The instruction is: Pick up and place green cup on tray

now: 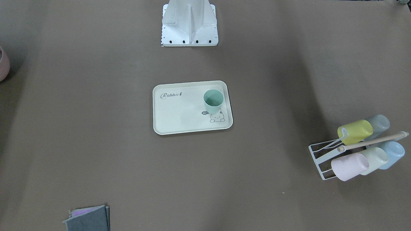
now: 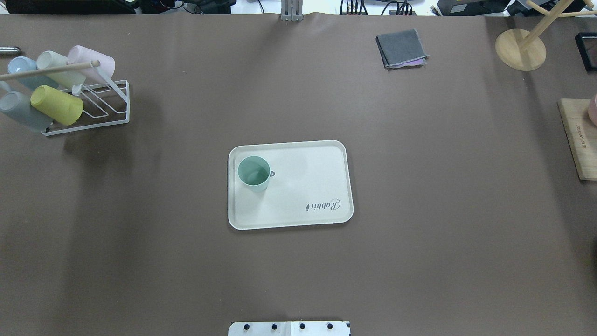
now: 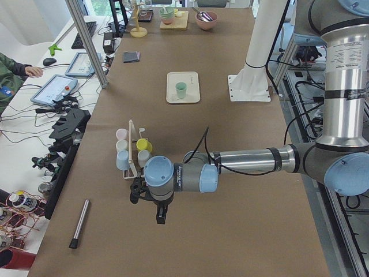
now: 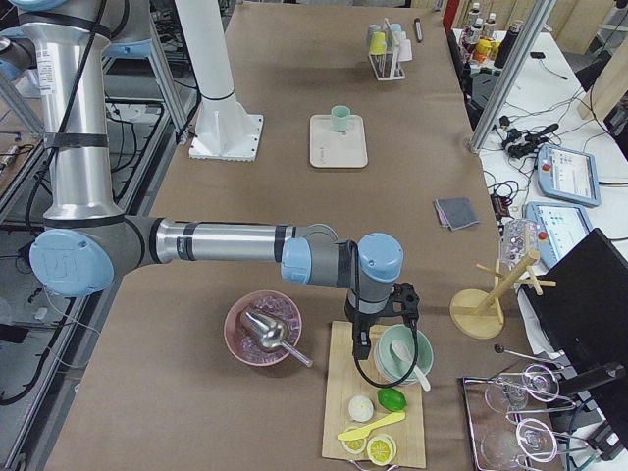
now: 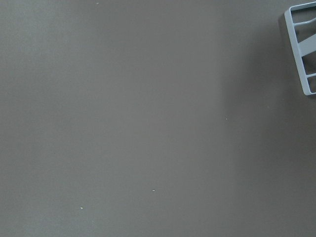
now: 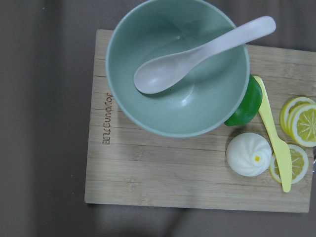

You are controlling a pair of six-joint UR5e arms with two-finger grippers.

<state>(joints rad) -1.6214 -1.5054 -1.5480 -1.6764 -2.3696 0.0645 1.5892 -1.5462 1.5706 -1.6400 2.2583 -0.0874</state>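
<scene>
While both arms reach out toward the table's (image 1: 96, 134) 2 ends, I log the items as follows.

1. Green cup (image 1: 213, 100): upright, mouth up and empty. It stands inside the tray (image 1: 179, 120) at its left end, free of either arm. The rabbit drawing (image 1: 217, 118) lies just beside its foot, and the "Rabbit" script (image 1: 170, 95) is at the tray's opposite end.
2. Tray: cream, flat on the middle of the table, in front of the robot's base (image 1: 189, 25).
3. Left gripper (image 3: 160, 214): points down over bare table near the cup rack (image 1: 321, 158), well apart from the tray. I get it from 1 side camera only and cannot tell whether its jaws are apart or together. Its wrist camera gives me bare table and 1 corner of the rack.
4. Right gripper (image 4: 365, 343): points down over the wooden board (image 6: 173, 177) at the right end, above the green bowl (image 6: 197, 111). Again I cannot tell how the jaws stand.
5. Cup rack: white wire with a wooden bar, far left. It holds 5 cups upside down: yellow cup (image 1: 354, 131), pink cup (image 1: 349, 166), pale cup (image 1: 375, 158), light blue cup (image 1: 392, 153) and grey-blue cup (image 1: 379, 123).
6. Wooden board: carries the green bowl with a white spoon (image 6: 197, 54) in it, a white bun (image 6: 249, 154), lemon slices (image 6: 302, 121), a yellow knife (image 6: 274, 143) and a green round item (image 6: 249, 101) partly hidden by the bowl.
7. Pink bowl (image 4: 245, 343): just beside the board, with a metal scoop (image 4: 267, 329) in it.
8. Folded grey cloth (image 2: 401, 46): far right, lying flat.
</scene>
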